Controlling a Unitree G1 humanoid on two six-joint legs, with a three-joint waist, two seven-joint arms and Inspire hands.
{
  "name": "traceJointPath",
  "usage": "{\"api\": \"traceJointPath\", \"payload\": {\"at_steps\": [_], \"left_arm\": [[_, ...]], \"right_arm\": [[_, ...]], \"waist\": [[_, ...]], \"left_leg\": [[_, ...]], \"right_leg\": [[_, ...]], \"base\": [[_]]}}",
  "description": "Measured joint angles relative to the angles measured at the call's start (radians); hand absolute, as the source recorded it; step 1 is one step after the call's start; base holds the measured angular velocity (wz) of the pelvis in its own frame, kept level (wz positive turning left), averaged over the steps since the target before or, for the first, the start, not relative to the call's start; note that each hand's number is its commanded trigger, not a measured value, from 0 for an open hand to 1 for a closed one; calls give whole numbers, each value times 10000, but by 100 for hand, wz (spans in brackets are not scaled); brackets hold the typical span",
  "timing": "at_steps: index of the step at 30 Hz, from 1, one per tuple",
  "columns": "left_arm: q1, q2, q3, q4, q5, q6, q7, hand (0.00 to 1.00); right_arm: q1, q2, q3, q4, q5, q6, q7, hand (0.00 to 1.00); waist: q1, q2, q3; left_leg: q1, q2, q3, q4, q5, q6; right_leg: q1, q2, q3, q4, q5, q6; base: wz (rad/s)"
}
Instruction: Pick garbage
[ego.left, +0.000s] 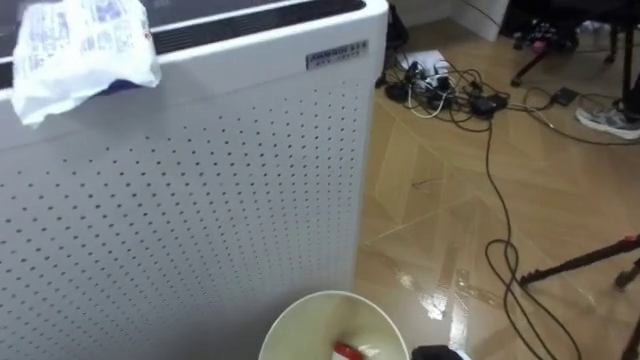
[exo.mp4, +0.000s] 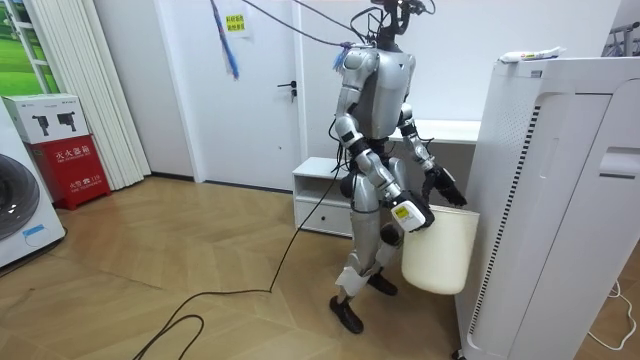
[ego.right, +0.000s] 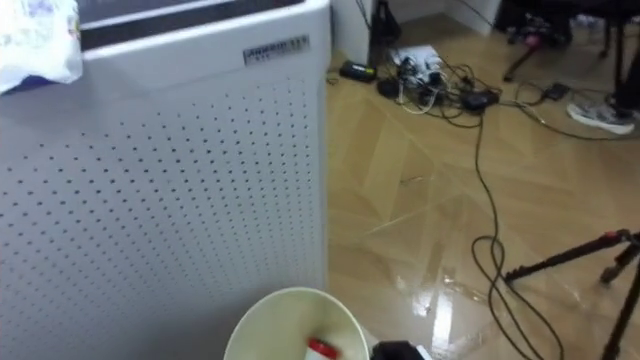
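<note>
The white appliance (ego.left: 200, 200) is met close in front of the robot, its vertical corner edge running down the middle of the eye views. Open wooden floor (ego.left: 450, 230) is left from 1 to 5 o'clock, though it is crossed by a tangle of cables and plugs (ego.left: 435, 85) at 1 o'clock and a tripod leg (ego.left: 580, 265) at 4 o'clock. The garbage, a crumpled white wrapper (ego.left: 80, 50), is seen lying on the appliance's top at 10 o'clock, partly cut off by the upper edge. At 6 o'clock the cream bin (ego.left: 310, 320) is cut off by the lower edge, and a red scrap (ego.left: 348, 351) is contained in it, too little shown to be identified. The right hand (exo.mp4: 412, 218) is clasped on the bin's rim, the bin being carried clear of the floor in the room view. The left hand (exo.mp4: 445, 187) is raised between body and appliance; its fingers are open.
</note>
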Motion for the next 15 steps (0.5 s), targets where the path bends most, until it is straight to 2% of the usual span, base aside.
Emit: {"api": "traceJointPath", "payload": {"at_steps": [1, 5, 9, 10, 15], "left_arm": [[-6, -2, 154, -14, -29, -12, 174, 0], [273, -14, 631, -557, -41, -45, 988, 0], [456, 8, 706, -757, -24, -96, 1423, 0], [511, 6, 760, -796, -2, -95, 1545, 0], [718, 9, 879, -1303, -7, -93, 2027, 0]], "right_arm": [[-1, 0, 47, 68, 0, 0, -10, 100], [20, -67, 61, 74, -130, 0, -6, 100], [102, -38, 26, -17, -159, 2, -9, 100], [122, -35, 28, -83, -166, 2, -7, 100], [104, -25, 29, -361, -159, -29, -8, 100]], "waist": [[15, -2, -3], [312, -236, -44], [345, -354, -103], [453, -392, -116], [698, -413, -116]], "left_leg": [[107, 11, -188, -221, 88, -129], [447, 203, -282, -840, 291, -375], [699, 301, -444, -1021, 329, -435], [794, 352, -454, -1109, 344, -462], [787, 489, -583, -1114, 385, -534]], "right_leg": [[220, 93, -213, -291, 40, -68], [555, 400, -279, -846, 157, -275], [1019, 526, -530, -1309, 221, -338], [1167, 578, -601, -1479, 283, -367], [1385, 695, -879, -1730, 376, -450]], "base": [[34], [1], [9], [10], [11]]}}
